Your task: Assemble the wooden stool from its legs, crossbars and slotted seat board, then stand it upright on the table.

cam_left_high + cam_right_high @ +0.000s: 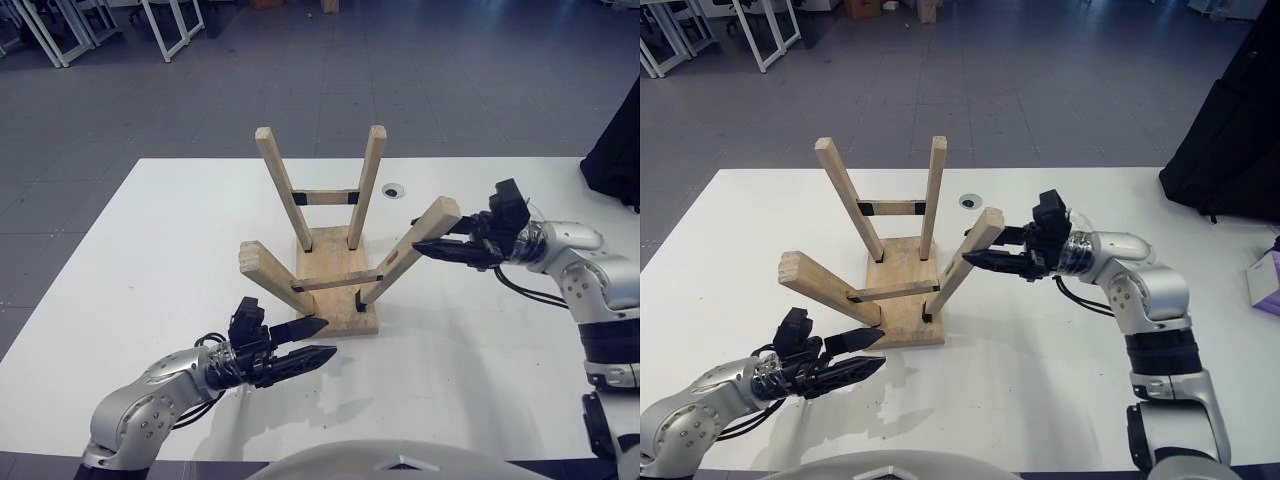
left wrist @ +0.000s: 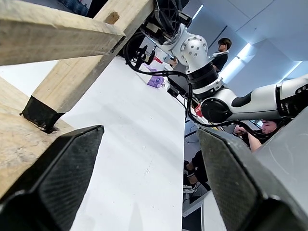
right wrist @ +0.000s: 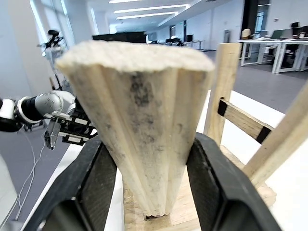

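Right gripper (image 1: 426,247) seemingly clamps one leg (image 1: 388,272) of four (two crossbars (image 1: 325,197), one board (image 1: 330,252)); left gripper (image 1: 324,338) apart.

Left arm (image 1: 150,400): rounded silver-grey metal shells, small dark screws ringing the joint cap. A thin black cable (image 1: 207,343) runs along the forearm, and a black boxy wrist block (image 1: 247,318) is fitted.

Right arm (image 1: 1140,290): matching silver-grey shells divided by black ribbed joint bands (image 1: 1160,350), with a black forearm cable (image 1: 1080,298).

Jaws on both arms: tapered, matte black, finely woven surface texture.
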